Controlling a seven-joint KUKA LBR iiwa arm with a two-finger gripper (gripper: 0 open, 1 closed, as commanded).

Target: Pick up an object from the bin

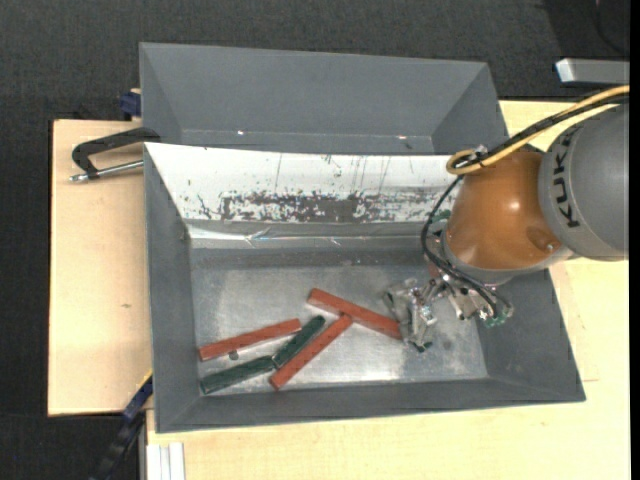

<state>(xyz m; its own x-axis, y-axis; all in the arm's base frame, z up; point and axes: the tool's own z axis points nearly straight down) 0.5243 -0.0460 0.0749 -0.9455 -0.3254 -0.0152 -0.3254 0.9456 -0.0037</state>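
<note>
**A:** Start big. What takes up the most space?

**B:** The grey metal bin (168,298). It has sloped walls and a flat floor, dull and lightly scratched. The back wall carries a bright band flecked with dark scuff marks. Around it the ground (300,8) is dark and coarse, like carpet.

**A:** And the robot?

**B:** The arm (592,193) comes in from the right, a smooth grey cylinder. A glossy, rounded orange cover (495,218) sits at its wrist, with a yellow cable looping over it.

**A:** What lies in the bin?

**B:** Five slim, flat bars lie loosely fanned across the middle and left of the floor. The upper red bar (352,312) lies flat right of centre. Its long axis runs from upper left down to lower right, and its right end points at the tool. The left red bar (250,338) is almost level, rising slightly rightward. The lower red bar (310,350) slants up to the right, and its top end meets the upper one. Two dark green bars (238,372) lie between and below them.

**A:** And the gripper?

**B:** The gripper (418,323) is low over the floor at the right end of the upper red bar. I cannot tell whether it is released or clenched, or whether it touches the bar.
</note>
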